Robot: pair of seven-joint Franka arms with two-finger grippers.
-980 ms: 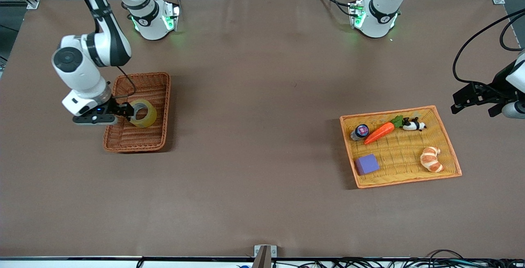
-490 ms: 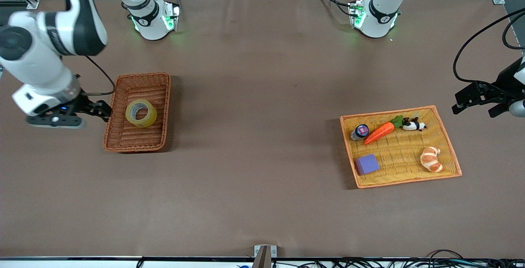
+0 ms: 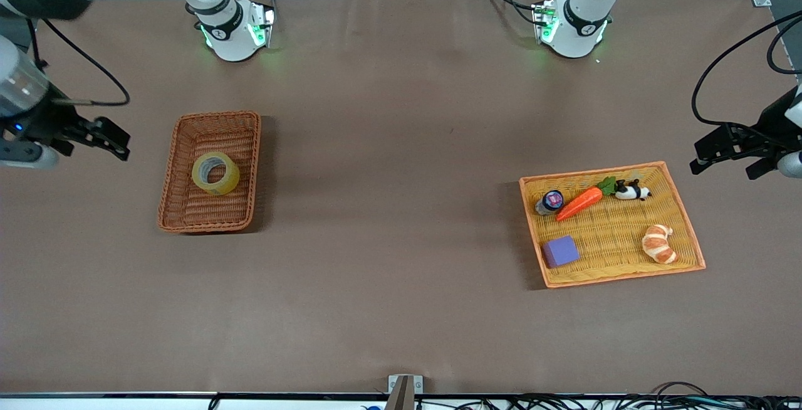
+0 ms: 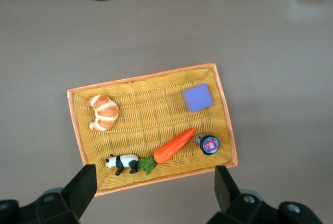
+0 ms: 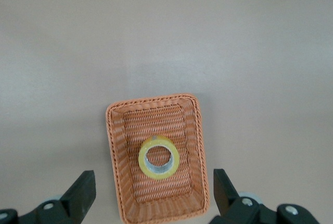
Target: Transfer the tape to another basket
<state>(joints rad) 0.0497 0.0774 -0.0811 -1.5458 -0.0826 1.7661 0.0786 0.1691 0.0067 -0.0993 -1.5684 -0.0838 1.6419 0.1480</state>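
The tape, a yellowish ring with a grey core, lies flat in the reddish-brown wicker basket. My right gripper hangs open and empty over bare table beside the basket, toward the right arm's end. Its wrist view looks straight down on the tape inside the basket, with the right gripper spread wide above them. My left gripper waits open and empty over the table at the left arm's end. In the left wrist view the left gripper holds nothing.
A flat yellow woven tray lies toward the left arm's end. It holds a carrot, a toy panda, a croissant, a purple block and a small jar. Brown table stretches between basket and tray.
My right gripper has drawn away from the tape and lifted off toward the right arm's end of the table. The tape stays in the basket. The left arm has not moved.
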